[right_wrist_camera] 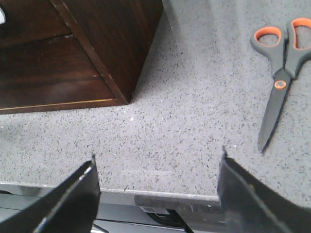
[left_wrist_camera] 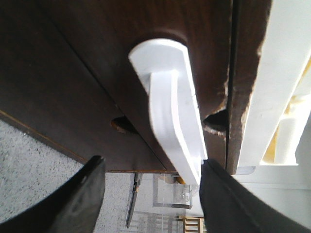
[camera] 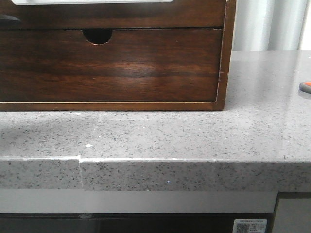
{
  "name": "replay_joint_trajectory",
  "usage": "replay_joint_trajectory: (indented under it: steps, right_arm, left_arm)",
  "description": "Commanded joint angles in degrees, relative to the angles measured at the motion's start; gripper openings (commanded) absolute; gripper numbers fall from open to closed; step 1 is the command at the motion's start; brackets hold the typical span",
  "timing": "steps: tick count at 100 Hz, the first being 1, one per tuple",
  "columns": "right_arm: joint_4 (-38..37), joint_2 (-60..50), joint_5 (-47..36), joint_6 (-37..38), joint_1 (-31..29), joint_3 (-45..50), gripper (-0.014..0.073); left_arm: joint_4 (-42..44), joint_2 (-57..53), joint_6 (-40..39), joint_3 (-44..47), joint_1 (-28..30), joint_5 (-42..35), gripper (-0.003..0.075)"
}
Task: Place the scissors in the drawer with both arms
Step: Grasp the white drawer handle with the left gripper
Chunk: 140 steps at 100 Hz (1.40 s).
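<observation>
The scissors (right_wrist_camera: 279, 82) lie flat and closed on the grey counter, with orange-lined grey handles; in the front view only a handle tip (camera: 305, 87) shows at the right edge. The dark brown box has a plain upper drawer front (camera: 121, 17) above a notched front (camera: 97, 36); both look shut. My left gripper (left_wrist_camera: 153, 160) is open at the plain front (left_wrist_camera: 204, 48), its jaws either side of a white handle (left_wrist_camera: 170, 97), which touches one finger (left_wrist_camera: 228, 194). My right gripper (right_wrist_camera: 158, 165) is open and empty over the counter's front edge, apart from the scissors. Neither gripper shows in the front view.
The box's right corner (right_wrist_camera: 124, 97) stands between my right gripper and the drawers. The grey stone counter (camera: 194, 141) has a seam in its front edge (camera: 80, 158). A clear plastic item (left_wrist_camera: 180, 189) shows beyond the box in the left wrist view.
</observation>
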Motion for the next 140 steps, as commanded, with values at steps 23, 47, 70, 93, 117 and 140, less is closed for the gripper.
replay_joint_trajectory:
  steps: [23, 47, 70, 93, 117, 140]
  right_arm:
    - [-0.1, 1.1, -3.4, -0.7, -0.3, -1.8, 0.0461]
    - [-0.1, 1.1, -3.4, -0.7, -0.3, -1.8, 0.0461]
    - [-0.1, 1.1, -3.4, -0.7, -0.3, -1.8, 0.0461]
    - [-0.1, 1.1, -3.4, -0.7, -0.3, -1.8, 0.0461]
    - [-0.1, 1.1, -3.4, -0.7, -0.3, -1.8, 0.0461]
    - [-0.1, 1.1, -3.4, -0.7, -0.3, -1.8, 0.0461]
  left_arm:
    - [-5.0, 3.8, 0.6, -6.4, -0.5, 2.4, 0.0387]
    - [-5.0, 6.1, 0.6, -6.4, -0.5, 2.9, 0.0296]
    - [-4.9, 5.9, 0.7, -6.4, -0.5, 2.9, -0.0019]
    - [-4.4, 0.6, 0.6, -2.4, -0.5, 2.8, -0.0019]
    - [-4.1, -12.0, -2.8, 5.6, -0.5, 2.5, -0.0019]
    - [-3.2, -22.6, -6.1, 10.4, -0.5, 1.6, -0.0019]
